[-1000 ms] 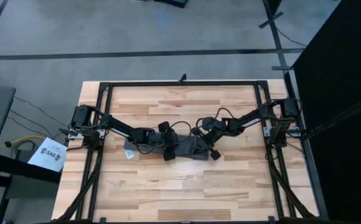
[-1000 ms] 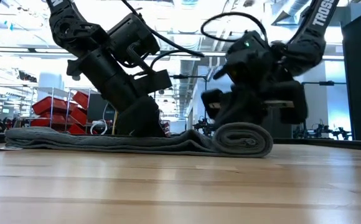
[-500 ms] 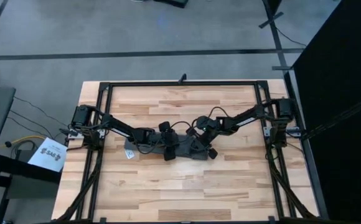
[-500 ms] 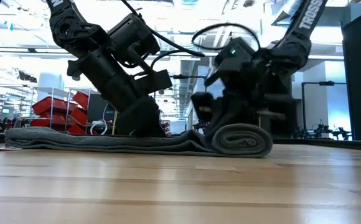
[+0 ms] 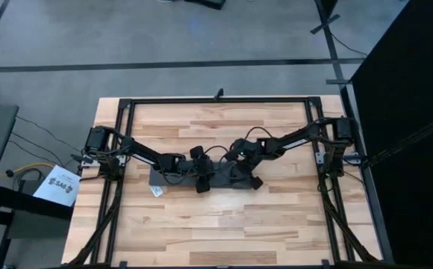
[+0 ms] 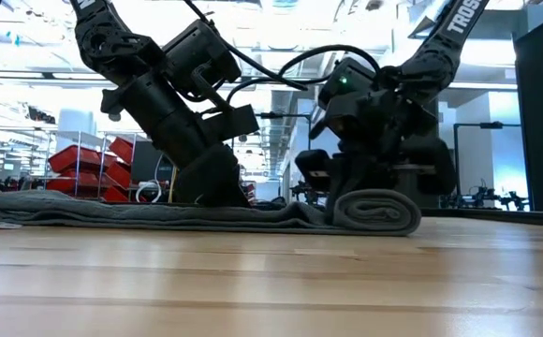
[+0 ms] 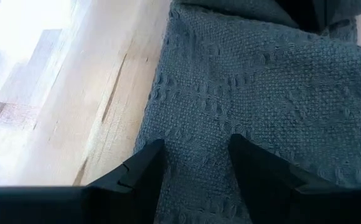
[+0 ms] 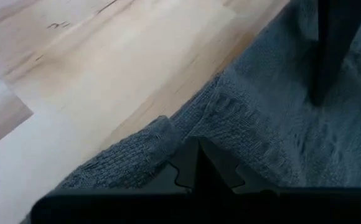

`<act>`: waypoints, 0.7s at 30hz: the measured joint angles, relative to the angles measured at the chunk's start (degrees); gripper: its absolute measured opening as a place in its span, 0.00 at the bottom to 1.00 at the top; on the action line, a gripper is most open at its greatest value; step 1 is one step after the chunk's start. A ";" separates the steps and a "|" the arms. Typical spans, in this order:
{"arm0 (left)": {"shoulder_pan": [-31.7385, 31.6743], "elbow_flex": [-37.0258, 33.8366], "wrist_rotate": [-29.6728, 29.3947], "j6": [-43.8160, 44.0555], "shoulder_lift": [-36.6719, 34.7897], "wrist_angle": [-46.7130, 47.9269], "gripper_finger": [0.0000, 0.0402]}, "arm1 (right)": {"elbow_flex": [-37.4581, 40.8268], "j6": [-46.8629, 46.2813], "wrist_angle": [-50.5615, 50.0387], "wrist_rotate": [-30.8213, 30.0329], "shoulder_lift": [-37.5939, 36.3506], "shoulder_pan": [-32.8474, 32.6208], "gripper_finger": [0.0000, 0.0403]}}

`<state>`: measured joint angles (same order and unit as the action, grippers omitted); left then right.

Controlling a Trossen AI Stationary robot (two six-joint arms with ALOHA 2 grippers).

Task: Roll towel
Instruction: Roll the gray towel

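Grey towel point(image 6: 159, 213) mid-table point(image 5: 276, 217), rolled at one end; left gripper point(image 7: 196, 165) spread, pinning the flat part, probably as anchor, right gripper point(image 8: 196, 163) closed against the roll point(image 6: 376, 212).

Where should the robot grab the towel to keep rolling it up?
Probably at the rolled end of the towel, coming down from above with the right gripper across the roll. The rest lies flat under the left gripper, whose open fingers press it to the table.
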<state>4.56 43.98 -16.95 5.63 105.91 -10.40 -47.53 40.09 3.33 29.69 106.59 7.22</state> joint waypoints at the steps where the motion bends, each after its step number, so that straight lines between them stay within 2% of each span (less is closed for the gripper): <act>1: 0.00 0.00 0.00 0.02 0.00 0.06 0.43 | -0.01 -0.41 -0.41 0.00 0.00 0.00 0.00; 21: 0.37 0.13 -0.46 1.42 -0.07 1.38 0.43 | 0.02 -4.15 -5.43 -0.24 -0.51 -0.05 0.00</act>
<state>4.93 44.12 -17.41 7.05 105.84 -9.02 -47.51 35.94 -2.10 29.45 106.08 7.17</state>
